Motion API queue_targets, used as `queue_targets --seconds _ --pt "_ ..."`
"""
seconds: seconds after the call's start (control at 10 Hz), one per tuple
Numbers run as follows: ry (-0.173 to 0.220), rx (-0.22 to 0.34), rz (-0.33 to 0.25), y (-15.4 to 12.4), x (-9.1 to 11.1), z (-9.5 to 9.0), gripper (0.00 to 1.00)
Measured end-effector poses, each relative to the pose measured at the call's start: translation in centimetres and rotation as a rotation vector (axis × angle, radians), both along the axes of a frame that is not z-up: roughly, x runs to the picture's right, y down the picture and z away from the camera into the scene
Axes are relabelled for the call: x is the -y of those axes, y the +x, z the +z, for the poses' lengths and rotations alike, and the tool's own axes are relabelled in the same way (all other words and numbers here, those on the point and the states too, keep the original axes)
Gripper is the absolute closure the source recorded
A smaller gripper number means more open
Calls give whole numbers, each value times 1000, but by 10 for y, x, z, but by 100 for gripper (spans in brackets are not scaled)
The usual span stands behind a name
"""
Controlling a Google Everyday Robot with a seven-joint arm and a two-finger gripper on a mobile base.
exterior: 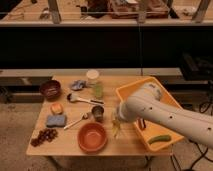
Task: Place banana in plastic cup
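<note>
The plastic cup point(93, 83), tall and pale yellow-green with a whitish top, stands upright at the back middle of the wooden table point(67, 146). My white arm reaches in from the right, over the yellow bin. The gripper point(117, 125) points down near the table's front, between the orange bowl point(92, 136) and the bin. A slim pale yellow piece, the banana point(116, 131), hangs upright right at the gripper's tip, well above the tabletop. It is most likely held. The cup is well behind and left of the gripper.
A small dark metal cup point(98, 113) stands just left of the gripper. The yellow bin point(131, 92) holds a green cucumber-like piece point(159, 139). To the left are a dark red bowl point(50, 89), a crumpled cloth point(77, 85), two spoons, a blue sponge point(56, 120) and grapes point(44, 136).
</note>
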State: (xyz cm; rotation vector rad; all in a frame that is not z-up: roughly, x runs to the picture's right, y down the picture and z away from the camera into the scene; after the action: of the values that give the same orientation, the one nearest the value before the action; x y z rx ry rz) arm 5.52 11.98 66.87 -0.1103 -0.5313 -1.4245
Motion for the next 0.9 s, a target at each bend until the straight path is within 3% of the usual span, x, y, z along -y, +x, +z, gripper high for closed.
queue_targets --seconds 0.2,0.3,0.5,0.7,0.9 --pt "56 21 -21 -12 45 -7 75" --pt "78 21 -34 -17 68 1 75" --pt "102 23 -47 -33 117 31 75" --pt "92 22 -32 -45 150 60 75" --pt "79 -1 -27 -63 189 100 75"
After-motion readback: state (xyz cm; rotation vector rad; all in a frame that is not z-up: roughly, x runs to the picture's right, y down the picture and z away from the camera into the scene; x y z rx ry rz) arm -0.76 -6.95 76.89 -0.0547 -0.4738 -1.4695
